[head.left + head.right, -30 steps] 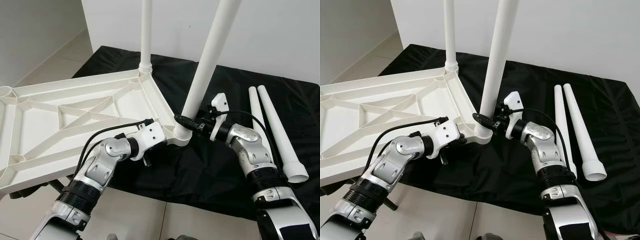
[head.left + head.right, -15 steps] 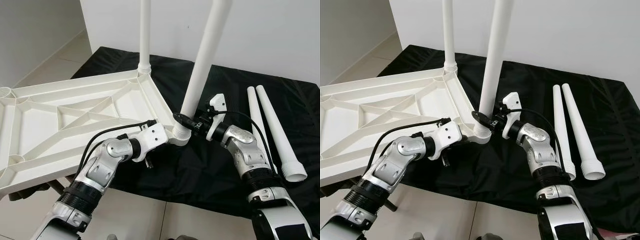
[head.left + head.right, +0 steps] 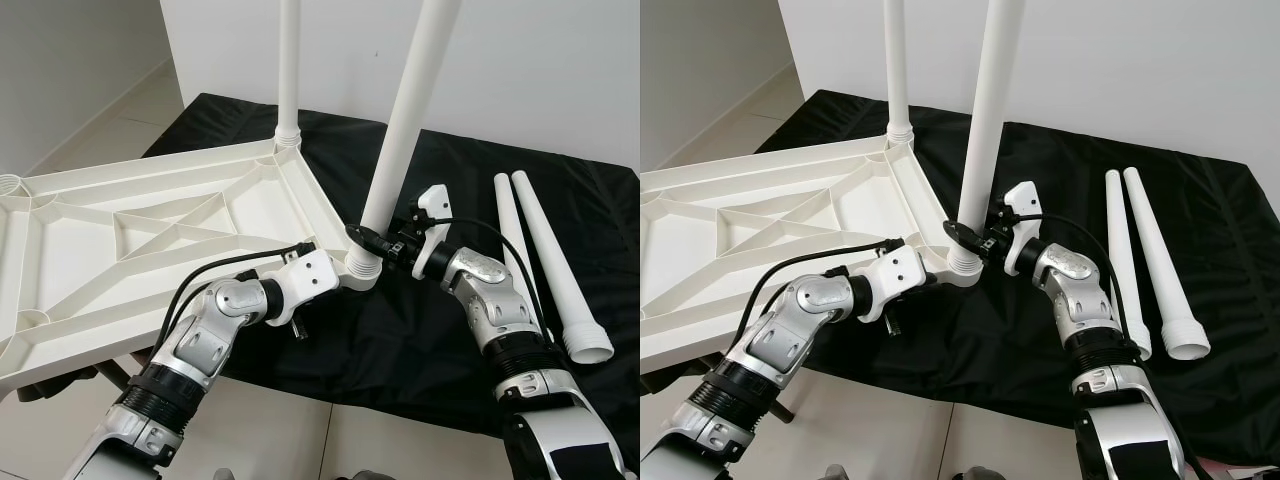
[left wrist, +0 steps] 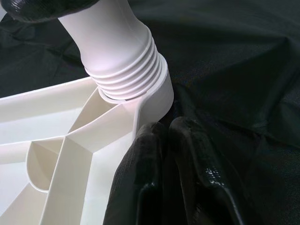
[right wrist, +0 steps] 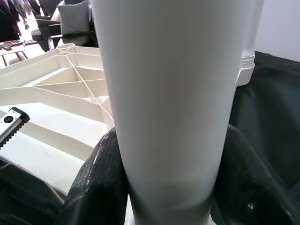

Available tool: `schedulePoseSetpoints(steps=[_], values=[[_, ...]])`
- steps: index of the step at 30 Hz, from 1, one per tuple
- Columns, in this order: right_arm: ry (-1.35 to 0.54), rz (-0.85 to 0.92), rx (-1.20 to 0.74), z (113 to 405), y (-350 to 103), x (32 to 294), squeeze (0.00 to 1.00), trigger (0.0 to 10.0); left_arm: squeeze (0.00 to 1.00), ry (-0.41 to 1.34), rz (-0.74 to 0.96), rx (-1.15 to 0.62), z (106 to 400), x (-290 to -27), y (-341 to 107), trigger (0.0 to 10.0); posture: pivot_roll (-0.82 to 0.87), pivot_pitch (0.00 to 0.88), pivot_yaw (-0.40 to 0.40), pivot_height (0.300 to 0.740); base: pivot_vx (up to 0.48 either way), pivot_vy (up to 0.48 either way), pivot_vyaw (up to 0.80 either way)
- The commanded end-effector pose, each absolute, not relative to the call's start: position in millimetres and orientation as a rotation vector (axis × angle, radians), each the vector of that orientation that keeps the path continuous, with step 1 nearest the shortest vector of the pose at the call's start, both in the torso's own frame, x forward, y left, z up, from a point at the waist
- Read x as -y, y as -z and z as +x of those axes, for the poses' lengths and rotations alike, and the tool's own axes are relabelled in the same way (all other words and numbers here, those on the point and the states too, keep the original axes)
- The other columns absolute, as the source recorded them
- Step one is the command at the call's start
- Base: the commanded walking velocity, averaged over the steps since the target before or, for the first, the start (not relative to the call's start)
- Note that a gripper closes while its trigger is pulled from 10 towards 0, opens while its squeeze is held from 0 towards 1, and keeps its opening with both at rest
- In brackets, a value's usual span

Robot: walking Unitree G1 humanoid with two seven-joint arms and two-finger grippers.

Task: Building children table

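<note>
The white table top (image 3: 150,230) lies upside down, partly on the black cloth. One white leg (image 3: 289,70) stands screwed into its far corner. A second leg (image 3: 400,130) stands in the near corner socket (image 4: 157,91), leaning slightly to the right, and its ribbed end (image 4: 117,56) sits in the socket. My right gripper (image 3: 372,240) is shut on this leg just above the socket, with one black finger (image 5: 101,178) on each side. My left gripper (image 3: 335,282) is shut, and its fingers (image 4: 145,178) press against the table rim beside the socket.
Two loose white legs (image 3: 545,260) lie side by side on the black cloth (image 3: 420,330) to the right of my right arm. A white wall rises behind the cloth. Light floor tiles (image 3: 270,430) show in front and to the left.
The leg in my right gripper has tipped closer to upright, and the right arm has drawn in towards the socket. My left gripper has edged a little closer to the corner.
</note>
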State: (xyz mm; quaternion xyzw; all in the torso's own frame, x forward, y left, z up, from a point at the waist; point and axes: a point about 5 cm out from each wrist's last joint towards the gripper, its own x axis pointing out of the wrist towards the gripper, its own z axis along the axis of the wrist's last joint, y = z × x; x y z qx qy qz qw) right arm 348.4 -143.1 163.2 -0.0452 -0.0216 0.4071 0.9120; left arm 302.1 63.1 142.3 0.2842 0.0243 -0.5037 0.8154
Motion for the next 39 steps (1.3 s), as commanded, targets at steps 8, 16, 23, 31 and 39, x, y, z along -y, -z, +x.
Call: schedulePoseSetpoints(steps=[8,16,23,31,39], values=[[-0.817,-0.077,-0.099,341.9,-132.3,147.9,0.0,10.0,0.0,1.088,0.611,-0.061,300.2,-62.7,-140.3,10.0,-0.03,0.043,-0.023,0.74,0.0,0.0,0.0],[-0.854,-0.033,-0.069,339.7,-136.1,147.9,1.0,10.0,0.0,1.089,0.61,-0.06,300.1,-62.1,-140.4,10.0,-0.03,0.043,-0.025,0.74,0.0,0.0,0.0],[-0.856,-0.06,-0.06,339.7,-137.6,146.6,0.0,10.0,0.0,1.09,0.608,-0.06,299.8,-62.0,-140.2,10.0,-0.03,0.044,-0.025,0.74,0.0,0.0,0.0],[-0.88,-0.043,-0.04,339.0,-141.1,144.9,0.0,10.0,0.0,1.09,0.607,-0.06,299.2,-62.3,-140.4,10.0,-0.03,0.046,-0.023,0.74,0.0,0.0,0.0],[-0.911,-0.021,-0.009,338.4,-149.9,147.7,0.0,10.0,0.0,1.095,0.607,-0.064,298.9,-62.3,-139.7,10.0,-0.03,0.048,-0.022,0.74,0.0,0.0,0.0]])
